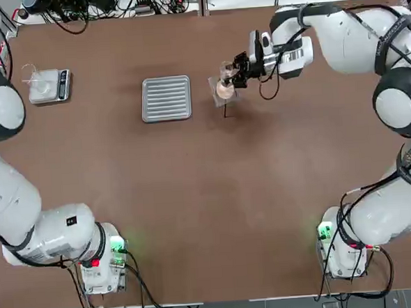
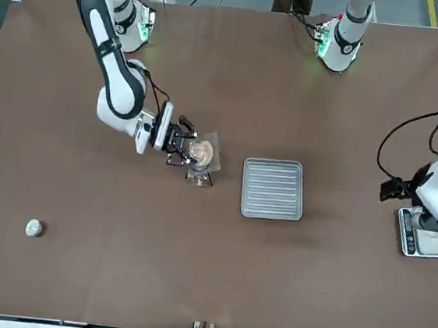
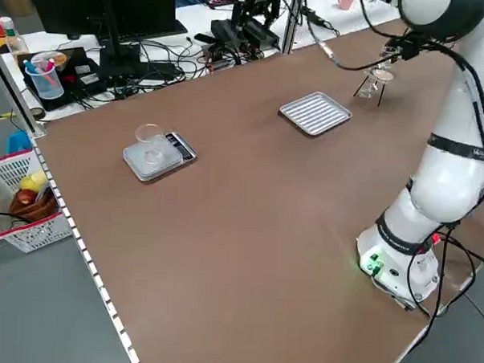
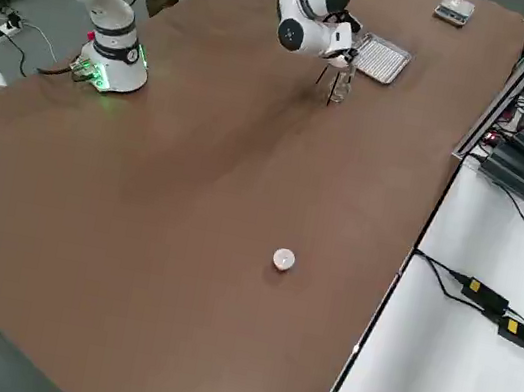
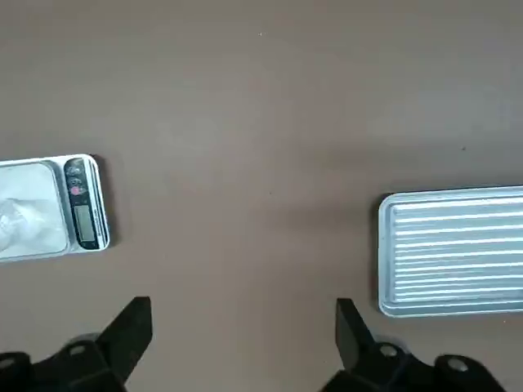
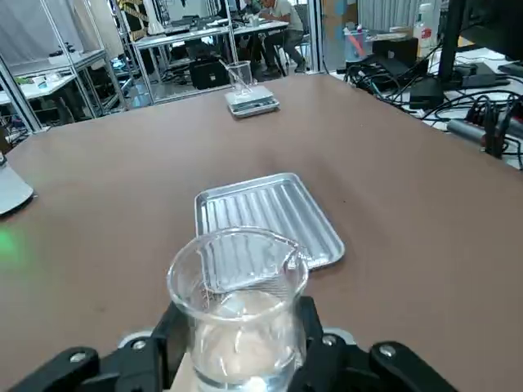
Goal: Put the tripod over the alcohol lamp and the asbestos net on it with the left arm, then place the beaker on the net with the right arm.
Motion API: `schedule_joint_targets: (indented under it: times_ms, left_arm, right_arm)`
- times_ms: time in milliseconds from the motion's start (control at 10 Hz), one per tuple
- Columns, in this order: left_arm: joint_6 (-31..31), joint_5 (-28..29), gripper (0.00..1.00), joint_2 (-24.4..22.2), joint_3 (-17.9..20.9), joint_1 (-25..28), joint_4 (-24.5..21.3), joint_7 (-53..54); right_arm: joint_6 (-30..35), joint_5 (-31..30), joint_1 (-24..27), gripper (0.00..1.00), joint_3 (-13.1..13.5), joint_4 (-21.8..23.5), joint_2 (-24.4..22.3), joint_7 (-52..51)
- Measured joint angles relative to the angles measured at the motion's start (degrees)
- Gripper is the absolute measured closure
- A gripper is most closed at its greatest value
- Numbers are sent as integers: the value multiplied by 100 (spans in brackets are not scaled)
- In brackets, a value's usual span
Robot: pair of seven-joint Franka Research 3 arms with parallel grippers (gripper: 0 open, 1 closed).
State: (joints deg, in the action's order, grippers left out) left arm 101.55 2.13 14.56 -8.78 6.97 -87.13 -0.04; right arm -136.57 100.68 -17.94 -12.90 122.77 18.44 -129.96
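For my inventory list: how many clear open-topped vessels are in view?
2. The beaker is held by the right gripper, over the asbestos net; another clear vessel stands on the scale, near the left gripper. More may be hidden.

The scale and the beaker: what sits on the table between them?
The ribbed silver tray lies between the scale and the beaker, seen from the top.

1 beaker [image 6: 238, 314] | 1 asbestos net [image 2: 208, 152] | 1 tripod [image 1: 226, 111] | 1 tray [image 1: 166, 98] | 1 scale [image 1: 51, 87]
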Motion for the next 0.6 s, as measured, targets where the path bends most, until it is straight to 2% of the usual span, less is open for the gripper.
schedule_joint_targets:
  times_ms: [200, 400, 600]
  left_arm:
    - [-289, -192, 1, -119, 641, -538, -8, -136]
    - [-311, -231, 1, -142, 831, -798, -10, -260]
    - [-324, -250, 1, -259, 1177, -1216, -11, -324]
  right_arm:
    - [-99, 56, -177, 42, -1, 5, -21, 0]
    - [-101, 56, -190, 42, 6, 5, -25, -13]
    - [-101, 56, -180, 42, 31, 3, -27, -77]
